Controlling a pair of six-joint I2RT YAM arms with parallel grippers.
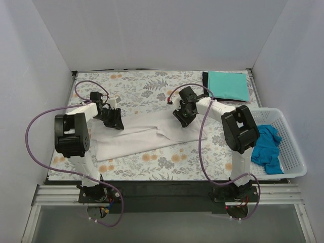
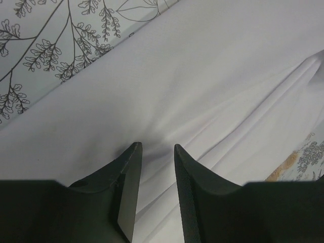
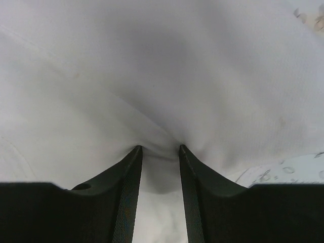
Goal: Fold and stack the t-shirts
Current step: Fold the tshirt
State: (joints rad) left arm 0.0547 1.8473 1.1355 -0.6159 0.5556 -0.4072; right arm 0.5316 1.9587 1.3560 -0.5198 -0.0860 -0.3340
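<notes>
A white t-shirt [image 1: 147, 135] lies spread and creased across the middle of the floral table cloth. My left gripper [image 1: 114, 120] is low over its left part. In the left wrist view the fingers [image 2: 130, 167] stand a narrow gap apart over flat white cloth [image 2: 202, 76], holding nothing. My right gripper [image 1: 182, 116] is down on the shirt's right part. Its fingertips [image 3: 135, 154] press into the white cloth [image 3: 162, 66], which puckers between them, with a narrow gap. A folded teal t-shirt [image 1: 229, 86] lies on a dark one at the back right. A bright blue t-shirt [image 1: 267, 147] sits crumpled in the basket.
A white lattice basket [image 1: 291, 142] stands at the table's right edge. The floral table cloth [image 1: 142, 88] covers the table. White walls close in the left, back and right sides. Purple cables loop from both arms.
</notes>
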